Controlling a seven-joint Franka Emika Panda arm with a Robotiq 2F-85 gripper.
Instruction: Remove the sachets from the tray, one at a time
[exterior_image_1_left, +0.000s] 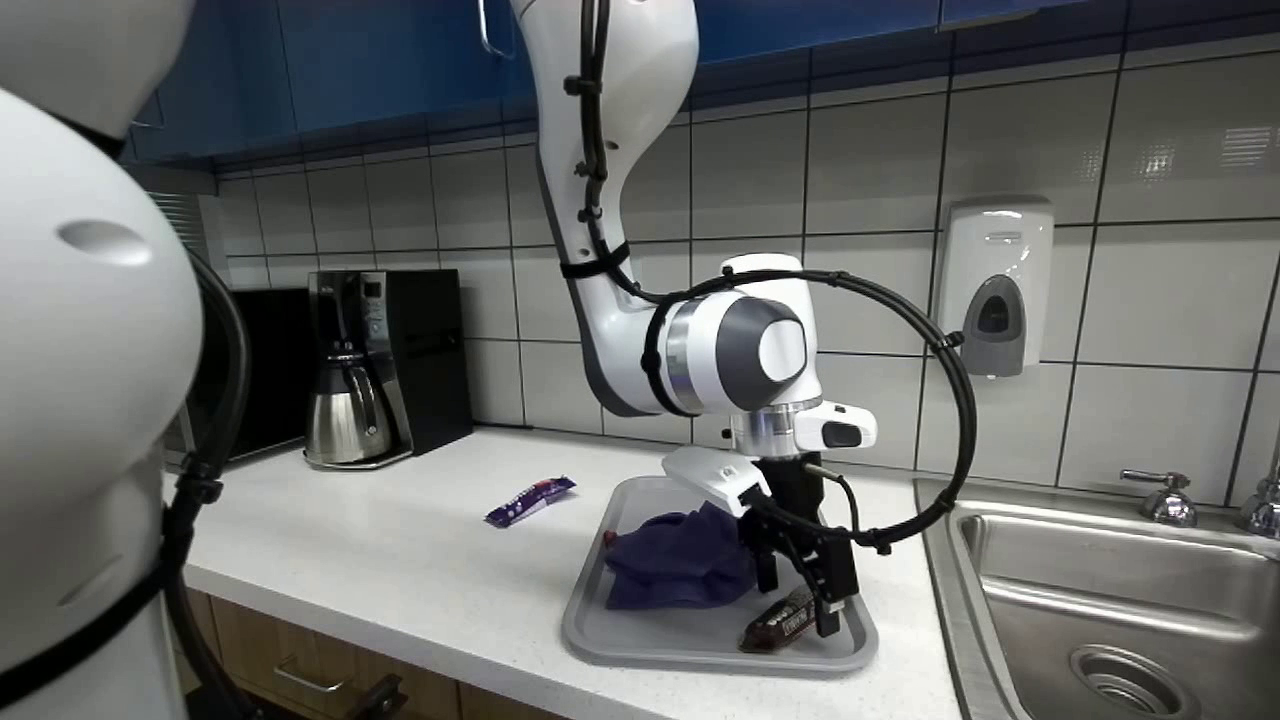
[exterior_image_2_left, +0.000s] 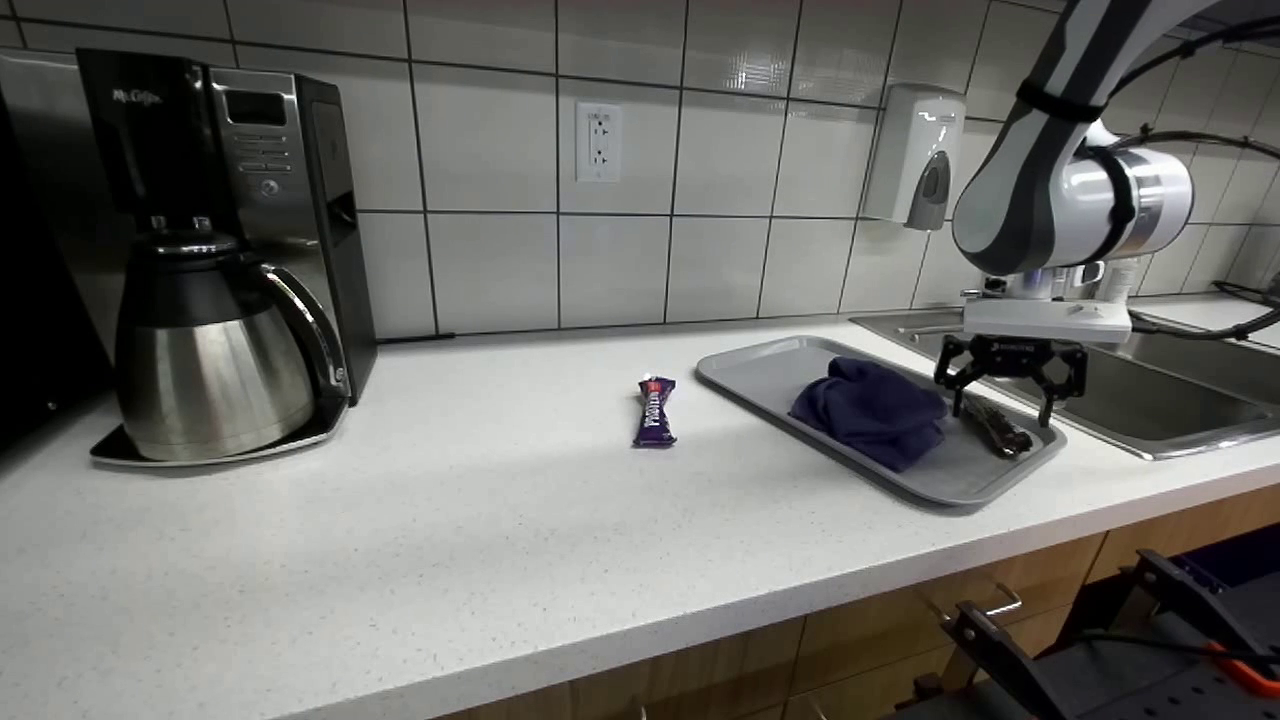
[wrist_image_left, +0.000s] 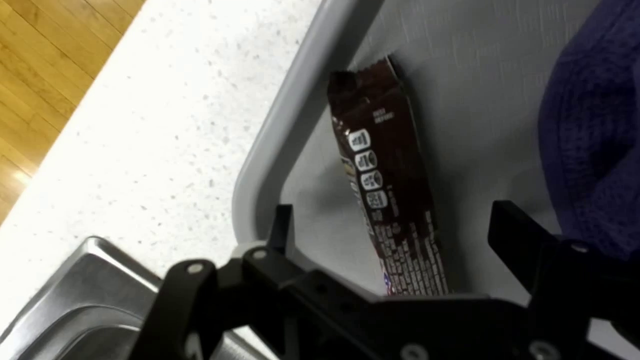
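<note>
A grey tray (exterior_image_1_left: 720, 662) lies on the counter; it also shows in an exterior view (exterior_image_2_left: 765, 362). A dark brown sachet (wrist_image_left: 390, 165) lies in the tray near its corner, seen too in both exterior views (exterior_image_1_left: 778, 624) (exterior_image_2_left: 998, 432). My gripper (wrist_image_left: 394, 217) is open, its fingers on either side of the brown sachet's near end and apart from it; it also shows in both exterior views (exterior_image_1_left: 798, 603) (exterior_image_2_left: 1001, 413). The sachet's near end is hidden by the gripper body. A purple sachet (exterior_image_1_left: 530, 502) lies on the counter outside the tray, seen only in the exterior views (exterior_image_2_left: 655, 412).
A crumpled purple cloth (exterior_image_1_left: 680, 560) lies in the tray beside the right finger in the wrist view. A small red bit (exterior_image_1_left: 609, 537) shows at its edge, mostly hidden. A steel sink (exterior_image_1_left: 1110, 590) borders the tray's side. A coffee maker (exterior_image_2_left: 220, 330) stands on the counter.
</note>
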